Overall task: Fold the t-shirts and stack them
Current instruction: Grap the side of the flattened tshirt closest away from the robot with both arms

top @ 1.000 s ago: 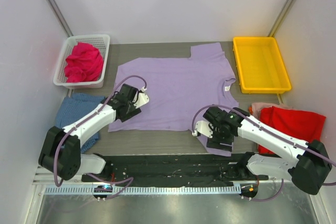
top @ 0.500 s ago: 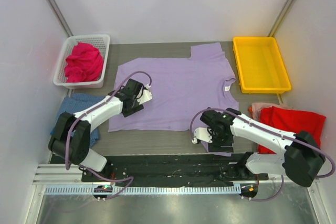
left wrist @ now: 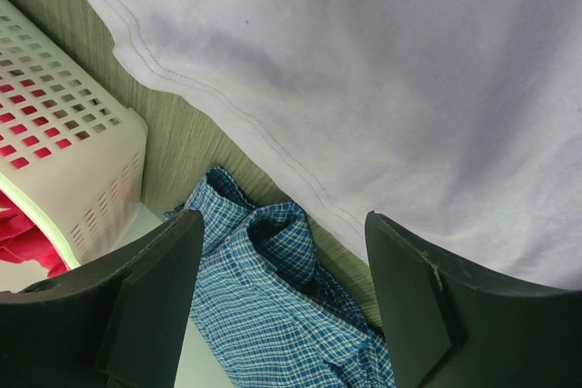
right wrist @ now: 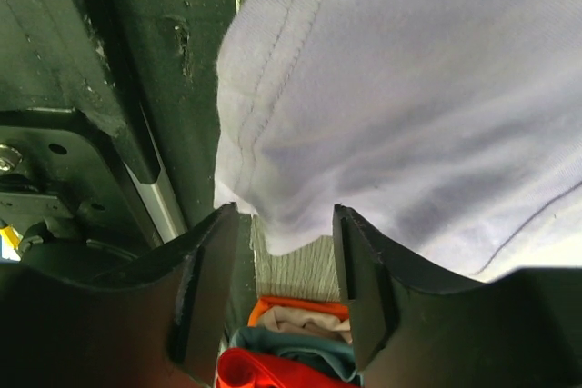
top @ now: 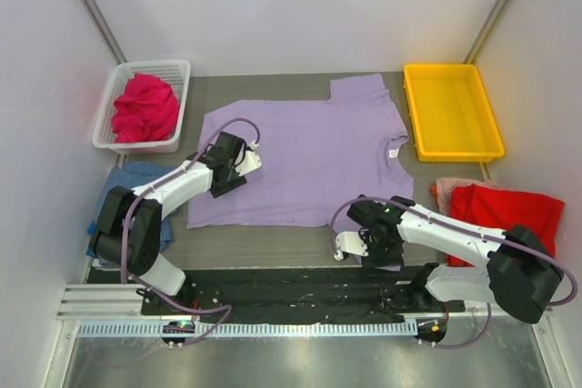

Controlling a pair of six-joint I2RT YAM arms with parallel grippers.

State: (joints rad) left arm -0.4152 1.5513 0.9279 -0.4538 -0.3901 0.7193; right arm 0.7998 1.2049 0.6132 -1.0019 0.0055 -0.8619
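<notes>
The lavender t-shirt [top: 309, 156] lies spread flat in the middle of the table. My left gripper [top: 227, 170] hovers open over its left hem [left wrist: 227, 106], with nothing between its fingers. The blue checked t-shirt [top: 136, 190] lies crumpled beyond that hem [left wrist: 273, 315]. My right gripper [top: 380, 247] is low at the near sleeve, open. The sleeve's corner [right wrist: 282, 224] dips between its fingertips [right wrist: 205, 279]. The red t-shirt [top: 505, 211] lies at the right [right wrist: 264, 372]. The magenta t-shirt [top: 144, 108] sits bunched in the basket.
A white mesh basket [top: 177, 74] stands at the back left and a yellow tray [top: 452, 111] at the back right. Orange, cream and teal cloths [right wrist: 309, 320] lie under the red one. The black base rail [top: 291, 283] runs just beside the right gripper.
My right gripper has moved nearer the table's front edge onto the sleeve corner, and its jaws have narrowed. My left gripper has shifted a little farther back along the hem.
</notes>
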